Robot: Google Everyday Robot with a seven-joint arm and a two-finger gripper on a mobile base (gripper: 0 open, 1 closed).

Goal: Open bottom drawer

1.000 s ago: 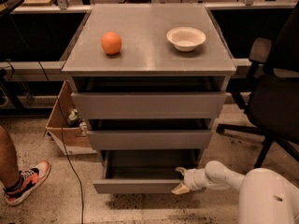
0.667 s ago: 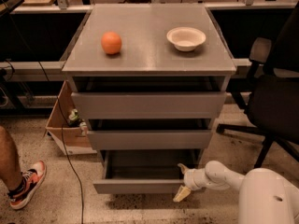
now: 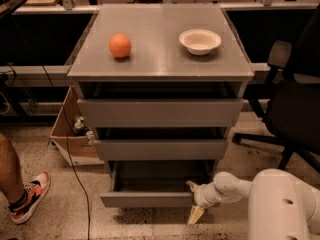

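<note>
The bottom drawer (image 3: 145, 199) is the slim grey front lowest on the grey cabinet (image 3: 160, 69); it stands pulled out, its shallow dark tray showing behind the front panel. My gripper (image 3: 194, 200) is at the drawer's right front corner, on the end of my white arm that comes in from the lower right. One tan finger (image 3: 195, 214) points down below the front panel; another finger (image 3: 192, 185) sits just above the panel's top edge.
An orange (image 3: 120, 46) and a white bowl (image 3: 200, 41) rest on the cabinet top. A cardboard box (image 3: 70, 134) stands to the left of the cabinet. A person's leg and red shoe (image 3: 27, 196) are at lower left. A black office chair (image 3: 295, 104) stands right.
The gripper has shifted slightly at the drawer's right corner, and the bottom drawer has come out a little further.
</note>
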